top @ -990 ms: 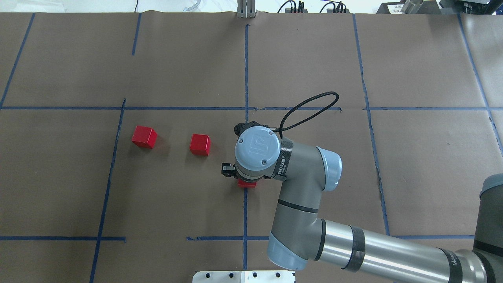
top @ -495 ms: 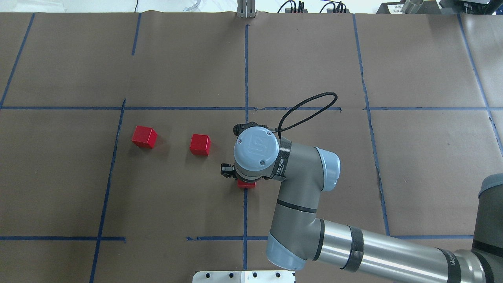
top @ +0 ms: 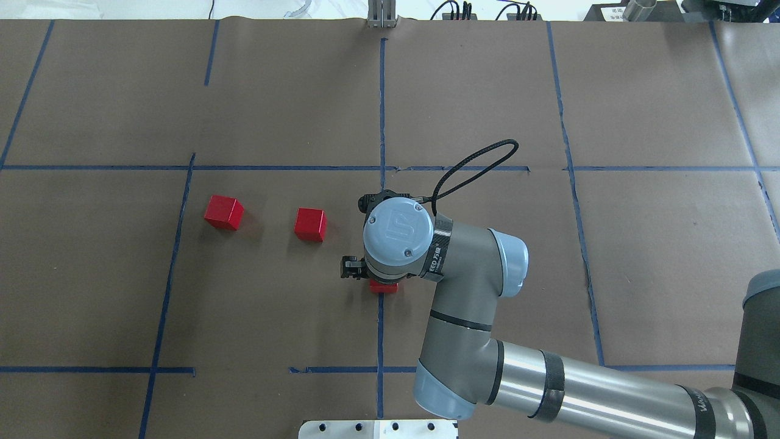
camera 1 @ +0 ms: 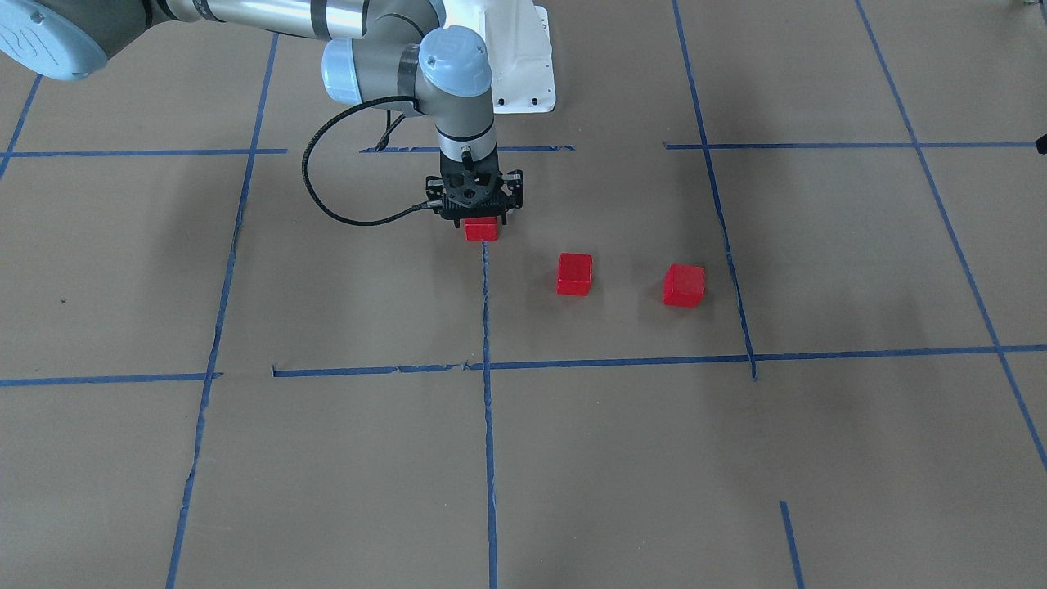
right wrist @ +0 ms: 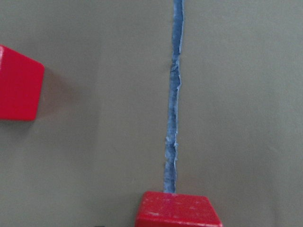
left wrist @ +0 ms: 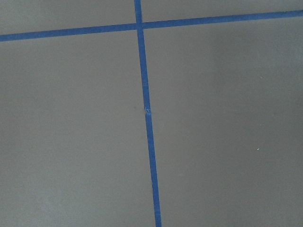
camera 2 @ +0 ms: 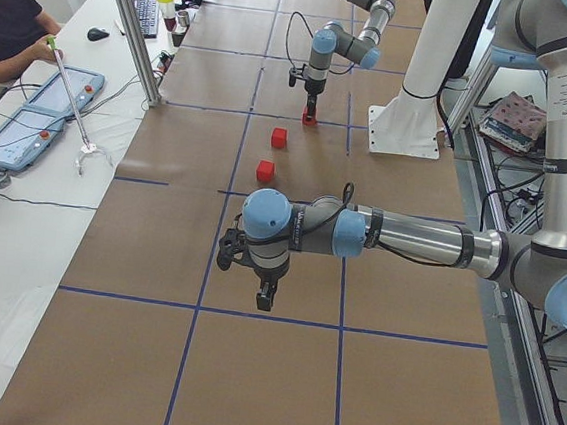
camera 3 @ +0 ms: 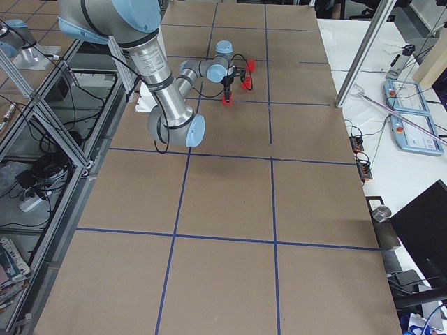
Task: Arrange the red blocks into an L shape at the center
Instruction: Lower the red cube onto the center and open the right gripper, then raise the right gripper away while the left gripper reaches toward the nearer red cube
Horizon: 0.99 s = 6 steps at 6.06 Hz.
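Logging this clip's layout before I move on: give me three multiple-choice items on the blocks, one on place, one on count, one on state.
1. Where does the block at the right pincer sit?
A on the blue tape line
B in a tray
C atop another block

2. How many red blocks are on the table?
A two
B three
C five

3. The middle block and the outer block are:
A stacked
B touching
C apart

Answers:
1 A, the right wrist view shows the tape running up to it.
2 B, three show in the front view.
3 C, bare table lies between them.
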### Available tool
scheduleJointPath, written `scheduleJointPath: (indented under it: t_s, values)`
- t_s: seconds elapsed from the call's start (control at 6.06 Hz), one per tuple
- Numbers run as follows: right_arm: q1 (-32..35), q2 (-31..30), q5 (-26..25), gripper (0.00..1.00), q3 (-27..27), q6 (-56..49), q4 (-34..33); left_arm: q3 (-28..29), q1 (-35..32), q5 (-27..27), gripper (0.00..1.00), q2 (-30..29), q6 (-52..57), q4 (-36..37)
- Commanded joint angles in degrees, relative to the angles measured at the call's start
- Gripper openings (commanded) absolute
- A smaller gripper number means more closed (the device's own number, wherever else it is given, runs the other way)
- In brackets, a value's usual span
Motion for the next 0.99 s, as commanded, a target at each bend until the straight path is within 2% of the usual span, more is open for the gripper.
scheduleJointPath:
  t_s: [0.0, 0.33, 0.49, 0.66, 0.82]
  values:
    - [0.98, -1.5, -0.29, 1.0, 4.17, -0.17, 0.37, 0.0, 0.0, 0.0, 1.0, 0.0, 0.09, -0.09]
    - [4.49, -9.3, 0.05, 1.0, 15.49, -0.17, -0.15, -0.26, 0.17, -0.09, 1.0, -0.7, 0.09, -0.7]
    - [7.2, -10.29, 1.19, 1.0, 18.07, 0.01, -0.24, -0.7, 3.05, -1.74, 1.0, -0.79, 0.09, -4.44]
    - [10.97, -15.17, 7.38, 1.0, 20.1, 0.01, 0.02, -1.23, 4.9, -2.8, 1.0, -0.88, -6.18, -9.35]
    - [15.1, -18.62, 12.75, 1.0, 21.51, -0.08, 0.11, -4.45, 8.92, -3.25, 1.0, -0.79, -11.9, -15.32]
